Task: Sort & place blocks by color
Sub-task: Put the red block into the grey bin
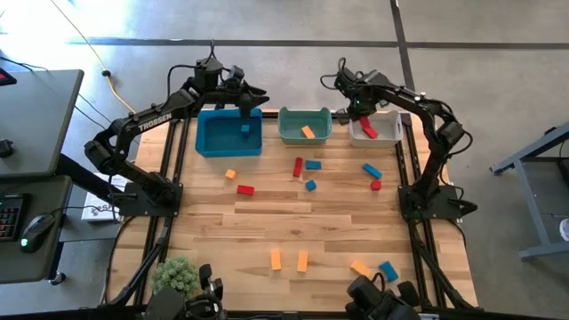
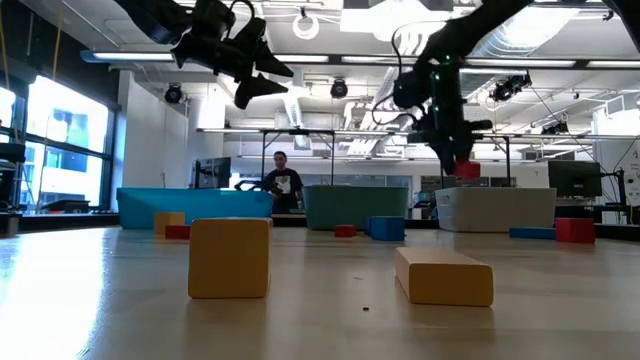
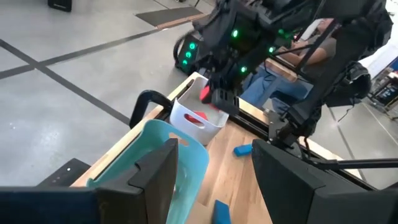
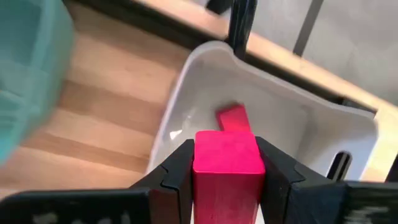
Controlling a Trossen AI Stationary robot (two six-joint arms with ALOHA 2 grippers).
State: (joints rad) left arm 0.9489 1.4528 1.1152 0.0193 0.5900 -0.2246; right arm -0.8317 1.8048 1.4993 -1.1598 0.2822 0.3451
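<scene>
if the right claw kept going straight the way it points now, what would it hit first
Most likely the white bin: the right claw, shut on a red block, points down into it. A red bar already lies on the floor there, so the held block might touch that first; depth is unclear.

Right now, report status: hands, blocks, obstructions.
Right hand shut on red block, above white bin. Left hand open, over blue bin. Nothing blocking.

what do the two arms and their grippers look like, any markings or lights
Both arms are black and jointed, with thin black cables along them. The left arm bears white TROSSEN lettering. The right gripper has flat, angular black fingers; green lights glow on its wrist. The left gripper has broad, dark, squared fingers.
</scene>
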